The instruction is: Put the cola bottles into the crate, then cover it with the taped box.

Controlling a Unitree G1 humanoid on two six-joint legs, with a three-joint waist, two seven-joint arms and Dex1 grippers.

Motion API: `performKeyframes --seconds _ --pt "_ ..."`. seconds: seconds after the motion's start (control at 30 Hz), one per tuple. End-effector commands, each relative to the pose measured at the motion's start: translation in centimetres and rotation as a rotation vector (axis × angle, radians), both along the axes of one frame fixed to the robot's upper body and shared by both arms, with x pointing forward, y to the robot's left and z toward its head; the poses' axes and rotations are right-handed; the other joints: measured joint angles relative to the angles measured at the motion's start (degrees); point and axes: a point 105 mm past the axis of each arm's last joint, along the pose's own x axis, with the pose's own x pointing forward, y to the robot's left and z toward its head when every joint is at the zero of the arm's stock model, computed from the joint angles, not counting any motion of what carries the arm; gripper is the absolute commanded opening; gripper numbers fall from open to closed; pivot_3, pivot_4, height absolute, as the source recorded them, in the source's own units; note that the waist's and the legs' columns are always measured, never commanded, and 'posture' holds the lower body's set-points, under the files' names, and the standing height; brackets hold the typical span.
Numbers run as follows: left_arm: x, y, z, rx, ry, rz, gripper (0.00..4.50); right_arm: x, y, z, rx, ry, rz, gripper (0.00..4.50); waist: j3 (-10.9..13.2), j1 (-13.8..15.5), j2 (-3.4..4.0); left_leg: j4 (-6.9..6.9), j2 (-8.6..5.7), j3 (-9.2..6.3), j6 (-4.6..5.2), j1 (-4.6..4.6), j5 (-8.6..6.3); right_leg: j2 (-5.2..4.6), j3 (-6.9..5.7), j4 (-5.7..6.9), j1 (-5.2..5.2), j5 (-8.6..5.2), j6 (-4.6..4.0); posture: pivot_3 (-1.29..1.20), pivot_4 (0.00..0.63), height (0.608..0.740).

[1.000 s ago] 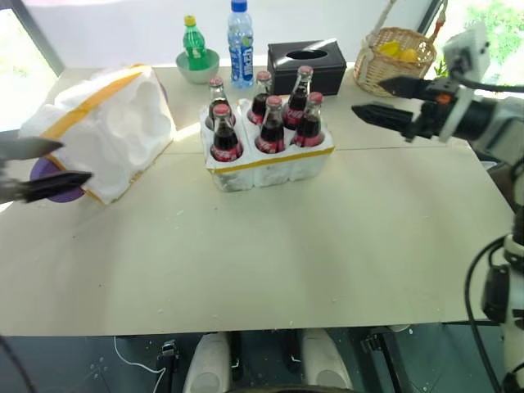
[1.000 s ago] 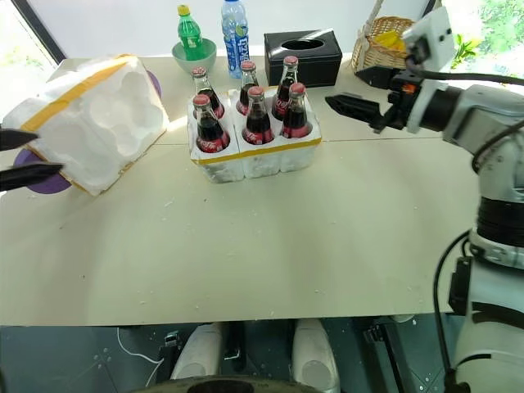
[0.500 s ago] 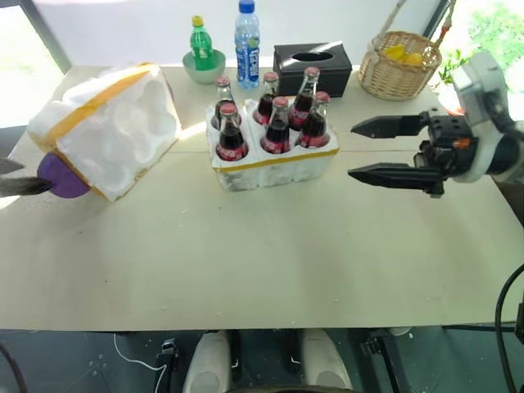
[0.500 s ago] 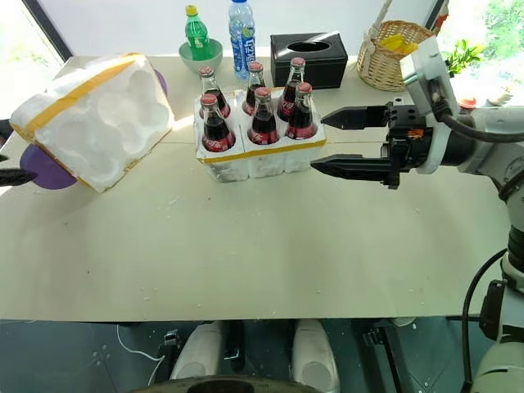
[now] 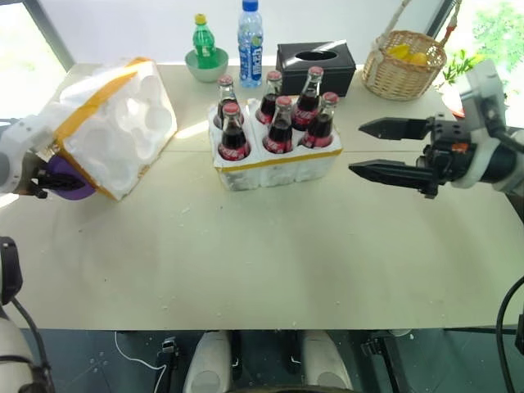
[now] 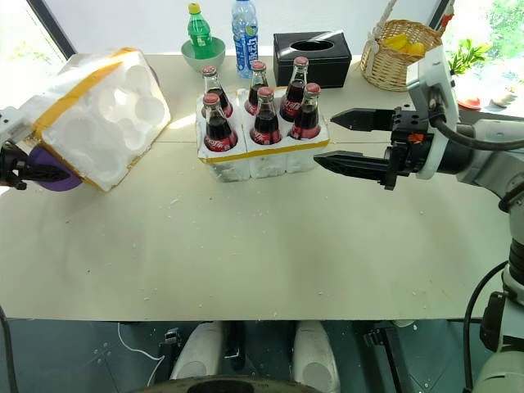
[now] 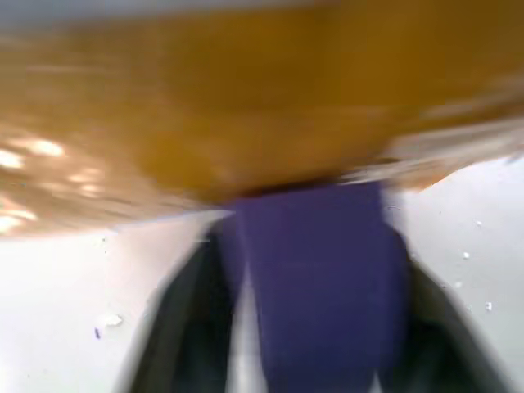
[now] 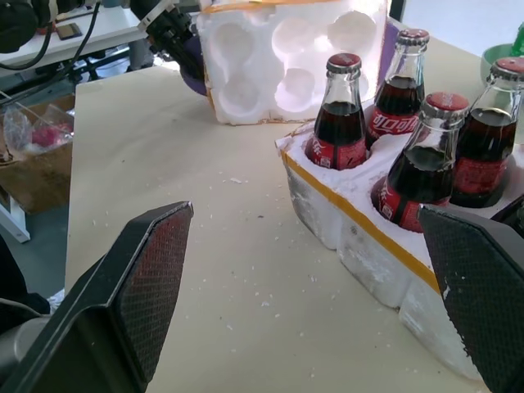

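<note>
six cola bottles point(image 5: 278, 123) already stand in the wells of the crate point(image 5: 278, 164) near the tabletop's point(image 5: 270, 262) far edge, so only the covering step is left. the taped box point(image 5: 110, 123) leans tilted by the left edge, hollows facing the crate, propped over a purple thing point(image 5: 70, 176). the left claw point(image 6: 29, 172) is pressed together at that purple thing under the box's lower edge, probably to get a hold for lifting. the right claw point(image 5: 393, 150) hangs spread wide just beside the crate, seemingly ready to take the box's other side.
</note>
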Motion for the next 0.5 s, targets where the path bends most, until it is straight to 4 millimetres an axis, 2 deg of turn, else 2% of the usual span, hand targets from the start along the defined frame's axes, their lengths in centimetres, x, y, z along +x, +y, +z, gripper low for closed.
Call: performKeyframes --seconds 0.03,0.07,0.2,0.37,0.47,0.5 --pt "0.0 0.1 1.2 -0.004 -0.042 -0.010 0.30 -0.9 -0.2 0.9 -0.005 -0.023 0.001 4.50 0.00 0.00 0.00 0.00 0.00 0.00 0.01 0.00 -0.01 -0.02 0.00 0.00 0.00 0.00 0.00 0.00 0.150 0.740" --pt "0.0 0.1 1.3 0.000 -0.047 -0.009 0.30 -0.9 -0.2 0.9 -0.006 -0.018 0.002 4.50 0.00 0.00 0.00 0.01 0.00 0.00 0.01 0.00 -0.01 -0.02 0.00 0.00 0.00 0.00 0.00 0.00 0.150 0.740" --pt "1.0 0.4 3.8 0.047 -0.214 -0.001 0.30 -0.8 -0.5 0.9 -0.028 -0.052 -0.022 4.50 0.02 0.02 -0.04 0.01 0.00 -0.03 0.02 0.00 -0.01 -0.02 -0.01 0.01 0.00 0.00 0.00 0.00 0.150 0.740" --pt "2.8 -0.8 9.8 0.279 -0.569 -0.076 0.30 -0.7 -1.9 0.5 -0.029 -0.016 -0.085 4.50 0.10 0.18 -0.20 0.03 0.00 -0.07 0.01 -0.03 -0.01 -0.05 -0.02 0.01 0.00 0.01 0.01 0.00 0.150 0.740" --pt "3.8 -3.7 15.7 0.549 -0.965 -0.131 0.30 -0.8 -2.6 0.3 -0.026 0.000 -0.119 4.50 0.10 0.19 -0.26 0.04 -0.03 -0.05 0.02 -0.04 -0.01 -0.10 -0.01 0.01 0.01 0.02 0.03 0.00 0.150 0.740" --pt "3.8 -4.5 16.9 0.605 -1.058 -0.141 0.30 -0.8 -2.8 0.2 -0.023 0.003 -0.126 4.50 0.07 0.23 -0.33 0.04 -0.03 -0.09 0.02 -0.04 -0.01 -0.12 -0.02 0.00 0.02 0.02 0.03 0.00 0.150 0.740"
